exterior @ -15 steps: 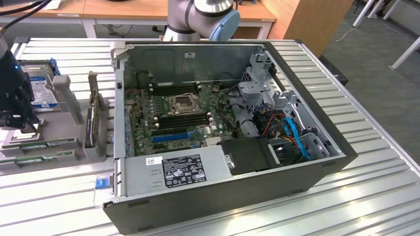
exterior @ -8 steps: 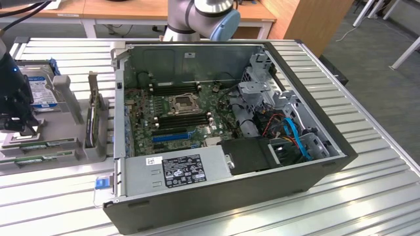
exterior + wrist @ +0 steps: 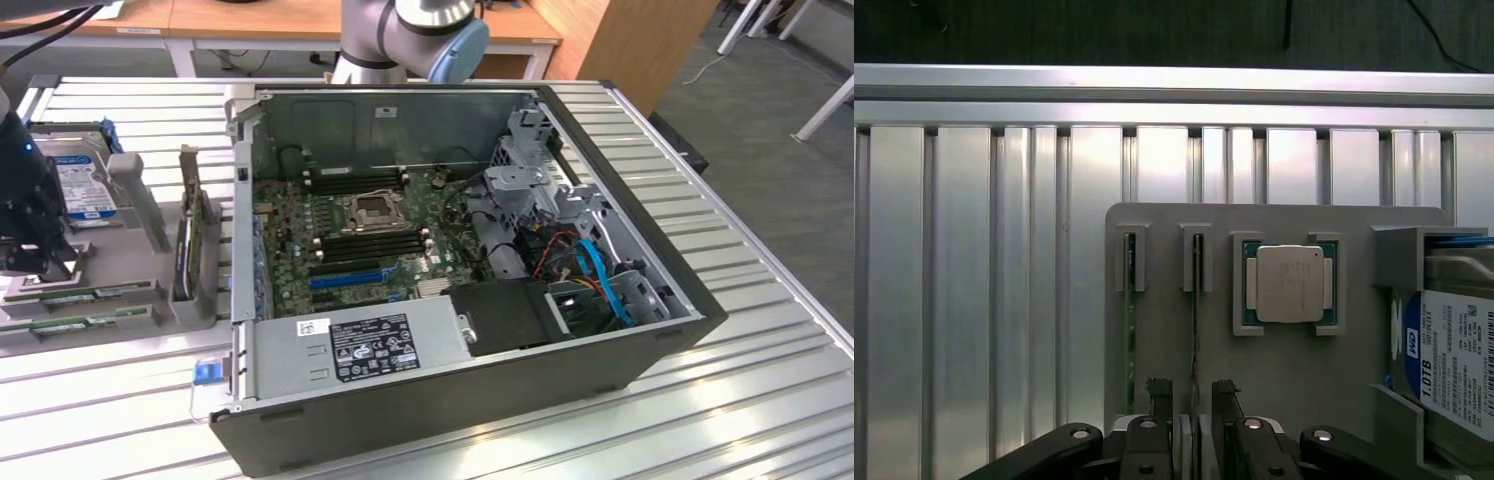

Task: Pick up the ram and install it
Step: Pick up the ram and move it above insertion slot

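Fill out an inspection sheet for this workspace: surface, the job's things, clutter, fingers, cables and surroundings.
Surface: slatted aluminium table, bearing an open computer case and a grey holder.
Job's things: one ram stick and a second ram stick stand on edge in the holder's slots.
Clutter: a processor and a hard drive sit in the holder.
Fingers: gripper above the holder, fingers open, flanking the line of the ram stick nearer the processor.
Cables: blue and orange cables inside the case.
Surroundings: wooden desks behind, grey floor.
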Controlling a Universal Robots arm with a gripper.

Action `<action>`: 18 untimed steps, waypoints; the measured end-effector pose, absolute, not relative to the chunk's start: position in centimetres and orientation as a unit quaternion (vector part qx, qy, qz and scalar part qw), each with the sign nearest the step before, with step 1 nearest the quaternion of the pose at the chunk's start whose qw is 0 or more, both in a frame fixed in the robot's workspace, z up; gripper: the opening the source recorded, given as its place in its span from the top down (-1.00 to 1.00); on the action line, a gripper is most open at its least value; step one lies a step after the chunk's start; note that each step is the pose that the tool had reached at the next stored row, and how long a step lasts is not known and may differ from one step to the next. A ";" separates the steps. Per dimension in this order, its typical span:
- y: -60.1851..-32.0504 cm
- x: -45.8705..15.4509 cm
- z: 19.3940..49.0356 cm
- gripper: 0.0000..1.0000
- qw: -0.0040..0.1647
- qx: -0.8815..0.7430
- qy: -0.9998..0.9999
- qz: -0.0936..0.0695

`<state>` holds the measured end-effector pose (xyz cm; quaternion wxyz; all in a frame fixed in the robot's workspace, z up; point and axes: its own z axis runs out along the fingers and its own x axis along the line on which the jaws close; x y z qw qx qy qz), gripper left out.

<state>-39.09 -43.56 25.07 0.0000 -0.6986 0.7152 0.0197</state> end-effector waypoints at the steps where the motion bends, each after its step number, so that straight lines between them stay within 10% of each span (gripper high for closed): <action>1: -43.6 -39.1 25.1 0.40 0.000 -0.699 0.715 0.020; 18: -44.7 -39.1 25.1 0.40 0.000 -0.699 0.715 0.020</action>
